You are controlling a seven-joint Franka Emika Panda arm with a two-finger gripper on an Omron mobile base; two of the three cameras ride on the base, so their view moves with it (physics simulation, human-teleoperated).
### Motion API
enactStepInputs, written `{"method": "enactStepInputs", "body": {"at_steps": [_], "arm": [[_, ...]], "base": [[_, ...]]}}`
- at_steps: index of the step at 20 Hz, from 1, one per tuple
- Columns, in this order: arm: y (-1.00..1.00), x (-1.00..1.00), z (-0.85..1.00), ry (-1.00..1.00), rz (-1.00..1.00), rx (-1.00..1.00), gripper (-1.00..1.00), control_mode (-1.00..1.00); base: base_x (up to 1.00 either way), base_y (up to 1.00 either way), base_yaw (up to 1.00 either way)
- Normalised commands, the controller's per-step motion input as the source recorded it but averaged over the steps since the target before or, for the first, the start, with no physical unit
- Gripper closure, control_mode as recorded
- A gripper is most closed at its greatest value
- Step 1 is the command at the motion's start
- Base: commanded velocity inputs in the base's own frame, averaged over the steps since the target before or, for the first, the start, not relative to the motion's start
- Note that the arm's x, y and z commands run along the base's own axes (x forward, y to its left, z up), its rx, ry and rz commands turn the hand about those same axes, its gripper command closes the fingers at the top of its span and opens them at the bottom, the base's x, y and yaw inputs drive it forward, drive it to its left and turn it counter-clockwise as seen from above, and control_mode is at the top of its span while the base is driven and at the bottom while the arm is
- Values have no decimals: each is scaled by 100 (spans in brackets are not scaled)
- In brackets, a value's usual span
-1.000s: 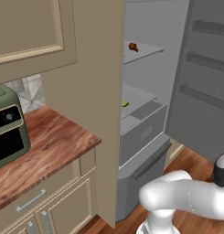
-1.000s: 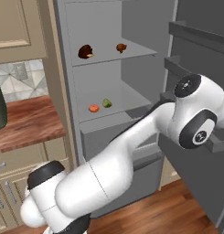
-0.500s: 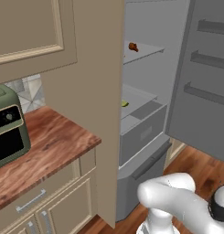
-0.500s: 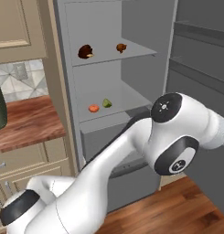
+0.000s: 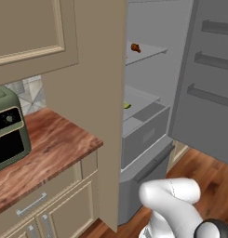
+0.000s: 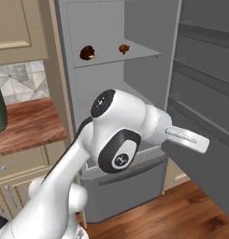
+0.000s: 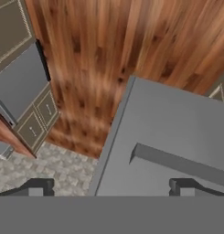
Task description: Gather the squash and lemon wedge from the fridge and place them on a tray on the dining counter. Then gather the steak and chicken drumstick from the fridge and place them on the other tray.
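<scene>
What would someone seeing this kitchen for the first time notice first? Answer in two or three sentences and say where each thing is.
The open grey fridge stands out, its door swung wide to the right and two dark brown foods on its upper shelf. In the right base view the white arm bulks across the fridge's lower half. A green countertop oven sits on the reddish wood counter at left.

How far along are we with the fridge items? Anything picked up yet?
Done: the fridge stands open. In hand: nothing; the hand is open and empty, looking at the fridge door and the wood floor. Left: everything. Two dark food items sit on the upper shelf, and a small yellow-green piece, likely the lemon wedge, on a lower one. No tray in sight.
</scene>
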Motion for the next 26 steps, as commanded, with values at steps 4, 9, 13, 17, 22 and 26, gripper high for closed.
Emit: {"method": "enactStepInputs", "body": {"at_steps": [4,9,13,17,22,26], "arm": [[100,0,-15,-1,9,0,-100,-100],[100,-1,-27,0,15,0,-100,-100],[86,-15,-15,-1,19,3,-100,-100],[60,-12,-14,-1,20,3,-100,-100],[40,-4,-9,-1,19,4,-100,-100],[55,0,-4,0,15,0,-100,-100]], "base": [[0,0,0],[0,0,0],[0,0,0],[0,0,0],[0,0,0],[0,0,0]]}}
